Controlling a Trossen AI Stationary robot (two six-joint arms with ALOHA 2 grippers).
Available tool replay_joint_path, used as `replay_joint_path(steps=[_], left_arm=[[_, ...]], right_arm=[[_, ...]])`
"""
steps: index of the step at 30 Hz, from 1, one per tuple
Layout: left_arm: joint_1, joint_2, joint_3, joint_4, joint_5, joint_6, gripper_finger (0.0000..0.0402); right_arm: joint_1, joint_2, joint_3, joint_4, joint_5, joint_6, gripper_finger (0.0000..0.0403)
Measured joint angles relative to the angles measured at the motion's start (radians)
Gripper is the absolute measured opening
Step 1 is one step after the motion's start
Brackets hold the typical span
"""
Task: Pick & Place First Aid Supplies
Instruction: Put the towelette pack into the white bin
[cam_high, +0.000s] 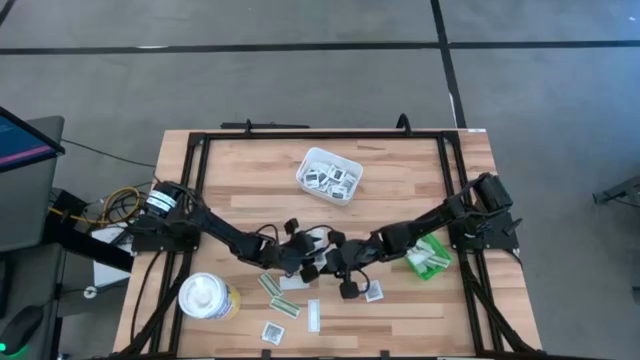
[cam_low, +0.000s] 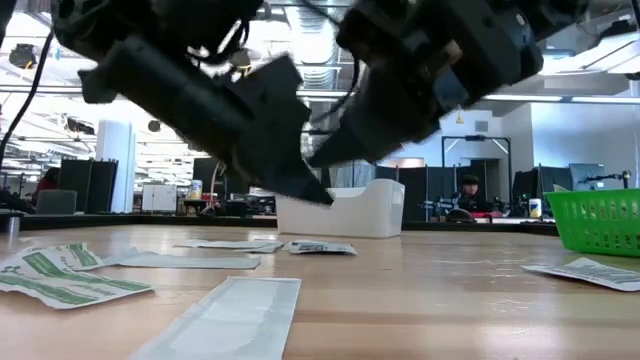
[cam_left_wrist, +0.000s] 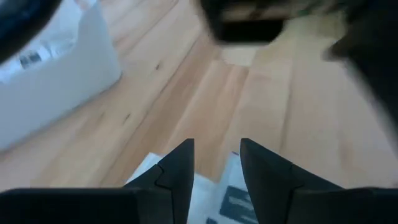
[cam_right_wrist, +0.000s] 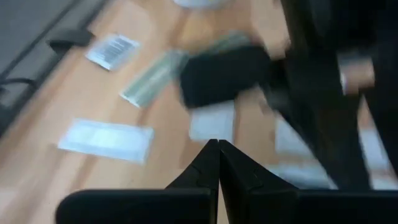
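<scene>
Here the left gripper's (cam_left_wrist: 216, 163) fingers (cam_left_wrist: 177, 168) stand parted with a gap between them, poised over white packets (cam_left_wrist: 233, 199) on the desk (cam_high: 400, 190), nothing visibly held between them. The right gripper (cam_right_wrist: 218, 163) has its fingers (cam_right_wrist: 205, 165) pressed together, tips meeting, empty, above the wood. In the high view both grippers meet near the desk's middle, the left gripper (cam_high: 308, 262) just beside the right gripper (cam_high: 335, 262). Around them lie the first aid supplies (cam_high: 283, 305): white-and-olive strips and square white packets scattered on the front part of the desk, one long white packet (cam_low: 235, 315) nearest the low camera. More packets fill the white tray (cam_high: 329, 175) farther back. A green bin (cam_high: 428, 258) sits under the right arm, and a white round container (cam_high: 205, 297) stands at the front left.
</scene>
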Motion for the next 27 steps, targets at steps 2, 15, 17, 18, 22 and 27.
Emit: replay_joint_path(steps=[2, 15, 17, 18, 22, 27], left_arm=[[-0.02, -0.031, 0.001, -0.035, -0.033, 0.02, 0.0131], [-0.03, -0.044, 0.0, -0.233, -0.022, -0.122, 0.0131], [-0.024, -0.007, -0.001, -0.232, 0.005, -0.138, 0.0131], [-0.02, 0.007, -0.001, -0.228, 0.014, -0.148, 0.0131], [-0.005, 0.029, 0.001, -0.213, 0.03, -0.178, 0.0131], [-0.008, 0.023, -0.001, -0.19, 0.048, -0.167, 0.0131]], right_arm=[[0.005, 0.0, -0.016, 0.031, 0.026, 0.007, 0.0], [-0.06, 0.144, -0.033, 0.087, 0.045, 0.089, 0.0], [-0.061, 0.131, -0.033, 0.061, 0.047, 0.09, 0.0], [-0.061, 0.123, -0.033, 0.045, 0.047, 0.089, 0.0], [-0.058, 0.098, -0.034, 0.007, 0.047, 0.058, 0.0], [-0.068, 0.114, -0.033, 0.011, 0.036, 0.056, 0.0]])
